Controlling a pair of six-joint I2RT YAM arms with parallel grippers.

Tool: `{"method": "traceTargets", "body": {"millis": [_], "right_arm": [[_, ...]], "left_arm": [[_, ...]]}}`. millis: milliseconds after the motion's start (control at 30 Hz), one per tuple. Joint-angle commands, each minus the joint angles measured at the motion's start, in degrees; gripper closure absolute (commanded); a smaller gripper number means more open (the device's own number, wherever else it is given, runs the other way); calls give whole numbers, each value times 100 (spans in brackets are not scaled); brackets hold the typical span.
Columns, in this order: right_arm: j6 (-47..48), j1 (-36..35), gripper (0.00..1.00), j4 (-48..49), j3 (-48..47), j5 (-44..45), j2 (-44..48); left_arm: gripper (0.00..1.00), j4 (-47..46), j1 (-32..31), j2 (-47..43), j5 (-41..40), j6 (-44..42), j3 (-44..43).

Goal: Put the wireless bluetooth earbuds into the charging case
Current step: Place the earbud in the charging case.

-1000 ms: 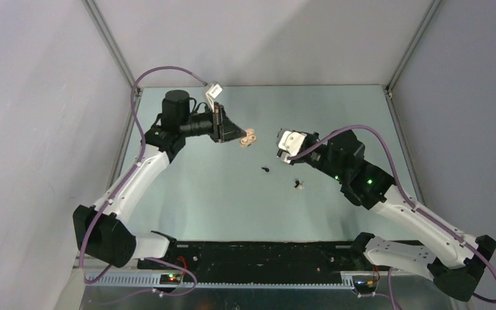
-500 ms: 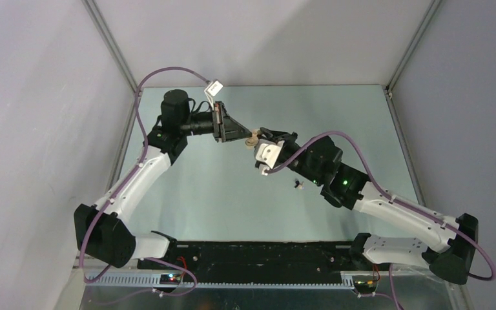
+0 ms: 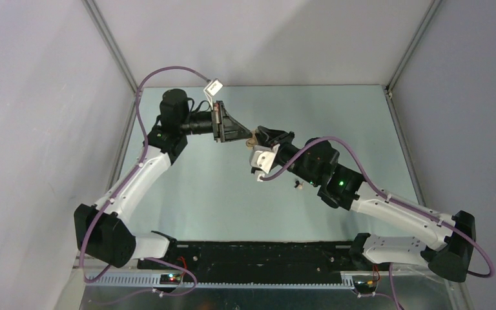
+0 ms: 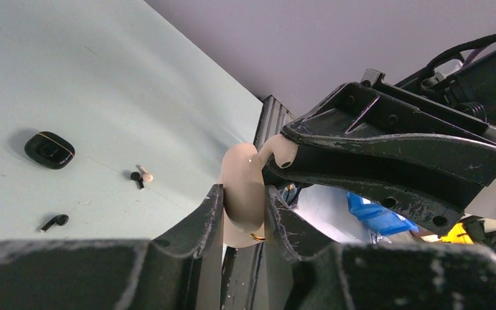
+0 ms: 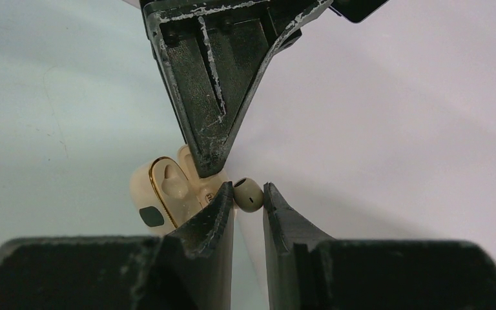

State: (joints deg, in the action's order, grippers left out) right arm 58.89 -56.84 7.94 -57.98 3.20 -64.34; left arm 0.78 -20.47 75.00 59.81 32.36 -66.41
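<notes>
Our left jaws are clamping one open beige charging case; our right jaws are pinching one beige earbud just beside it. Three loose buds and one black case are lying on the desk, well apart from both.

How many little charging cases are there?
2. The beige case is pinched between the left fingers; the black case lies on the table. More could be hidden.

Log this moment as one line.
left gripper shut on open beige charging case | right gripper shut on beige earbud beside case | not seated
</notes>
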Motion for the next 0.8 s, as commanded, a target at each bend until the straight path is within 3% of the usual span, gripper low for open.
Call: {"method": "traceTargets", "body": {"millis": [0, 767], "right_arm": [[161, -29, 100, 113, 79, 35, 116], [190, 25, 100, -96, 205, -3, 210]], "left_arm": [[100, -325, 42, 34, 250, 209, -62], [100, -649, 173, 170, 396, 596, -153]]}}
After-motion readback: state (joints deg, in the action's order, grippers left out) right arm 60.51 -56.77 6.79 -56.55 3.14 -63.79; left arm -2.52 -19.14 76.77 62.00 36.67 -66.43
